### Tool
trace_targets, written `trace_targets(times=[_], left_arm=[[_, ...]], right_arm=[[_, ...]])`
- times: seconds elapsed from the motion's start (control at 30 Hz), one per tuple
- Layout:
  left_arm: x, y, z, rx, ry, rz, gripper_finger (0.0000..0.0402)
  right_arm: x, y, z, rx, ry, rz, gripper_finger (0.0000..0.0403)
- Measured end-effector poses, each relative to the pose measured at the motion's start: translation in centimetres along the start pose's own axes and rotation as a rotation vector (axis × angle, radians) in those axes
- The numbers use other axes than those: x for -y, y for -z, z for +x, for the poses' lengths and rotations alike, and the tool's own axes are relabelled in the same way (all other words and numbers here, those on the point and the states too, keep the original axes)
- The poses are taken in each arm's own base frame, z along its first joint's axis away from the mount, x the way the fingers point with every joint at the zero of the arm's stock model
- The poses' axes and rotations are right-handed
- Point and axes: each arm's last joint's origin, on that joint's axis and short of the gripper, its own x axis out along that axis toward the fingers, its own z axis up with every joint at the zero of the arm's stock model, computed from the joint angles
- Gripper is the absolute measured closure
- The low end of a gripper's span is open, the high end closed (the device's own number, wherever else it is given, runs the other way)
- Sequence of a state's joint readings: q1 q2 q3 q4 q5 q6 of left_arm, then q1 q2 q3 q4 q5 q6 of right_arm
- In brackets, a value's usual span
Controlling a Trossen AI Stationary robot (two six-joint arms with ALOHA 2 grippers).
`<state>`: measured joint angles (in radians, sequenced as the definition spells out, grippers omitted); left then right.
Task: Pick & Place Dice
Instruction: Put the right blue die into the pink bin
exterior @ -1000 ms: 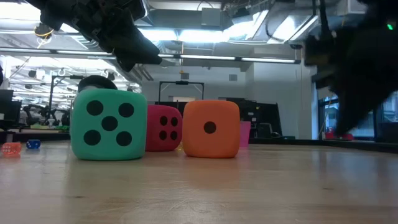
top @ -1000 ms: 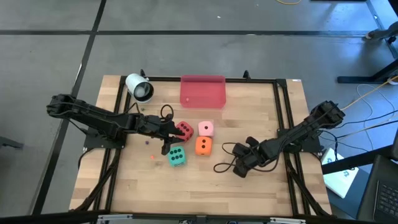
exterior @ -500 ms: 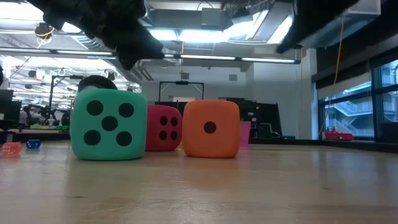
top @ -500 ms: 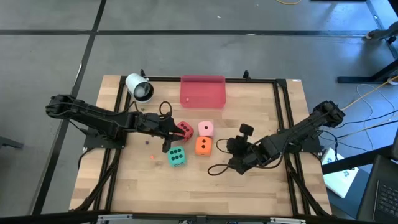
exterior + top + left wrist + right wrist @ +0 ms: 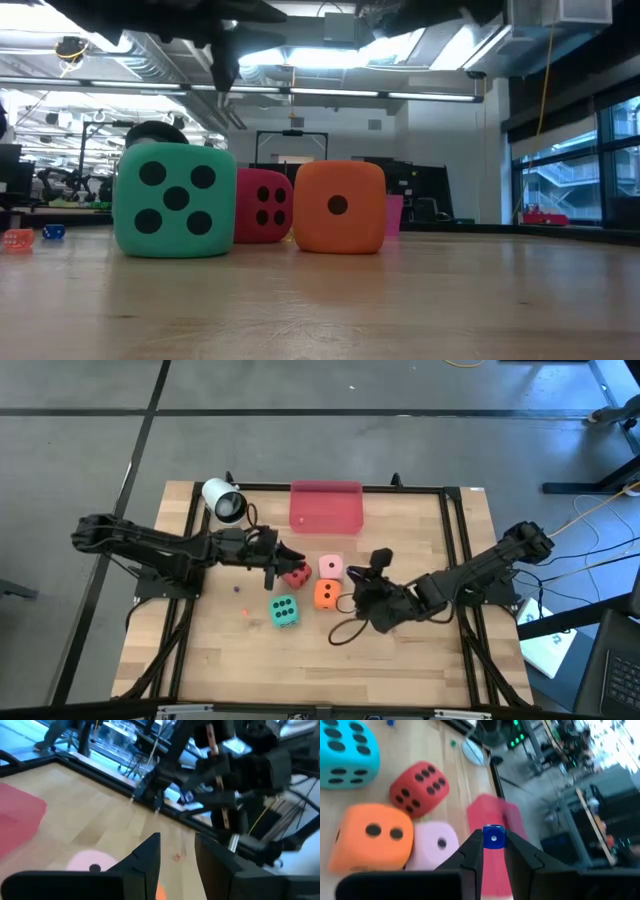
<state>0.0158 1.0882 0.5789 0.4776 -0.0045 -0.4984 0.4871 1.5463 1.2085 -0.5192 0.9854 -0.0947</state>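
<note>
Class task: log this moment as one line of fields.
right gripper: shut on blue die | left gripper: empty, above red die | tray: empty

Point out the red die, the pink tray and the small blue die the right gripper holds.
red die [image 5: 418, 788]: right wrist view, on its six-pip face.
pink tray [image 5: 326, 508]: high view, on its floor.
small blue die [image 5: 493, 838]: right wrist view, on its one-pip face, between the fingertips.

A light wooden table [image 5: 420, 650] with a black frame carries four dice near its middle: red [image 5: 297, 573], light pink [image 5: 331, 567], orange [image 5: 325, 594] and green [image 5: 283, 610]. A pink tray [image 5: 326, 507] and a white cup [image 5: 224, 501] on its side lie along the far edge.
</note>
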Motion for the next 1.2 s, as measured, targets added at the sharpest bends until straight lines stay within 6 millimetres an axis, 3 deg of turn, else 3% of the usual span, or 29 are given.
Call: trace_targets(times=[0.37,0.7,0.97,1.2], left_arm=[[-2.1,-1.1,0.1,-0.007,0.036,-0.158,0.0281],[-2.4,-1.0,1.4,0.025,0.151,-0.172,0.0290],[-2.3,-0.7,2.3,0.052,0.217,-0.168,0.0288],[-1.9,-0.7,2.2,0.058,0.236,-0.166,0.0290]], right_arm=[[2.6,-1.5,3.5,0.133,-0.104,-0.023,0.0343],[3.9,-2.2,4.7,0.224,-0.132,-0.016,0.0346],[2.7,-0.7,5.9,0.317,-0.076,0.033,0.0346],[2.8,-0.8,5.9,0.348,-0.049,0.045,0.0346]])
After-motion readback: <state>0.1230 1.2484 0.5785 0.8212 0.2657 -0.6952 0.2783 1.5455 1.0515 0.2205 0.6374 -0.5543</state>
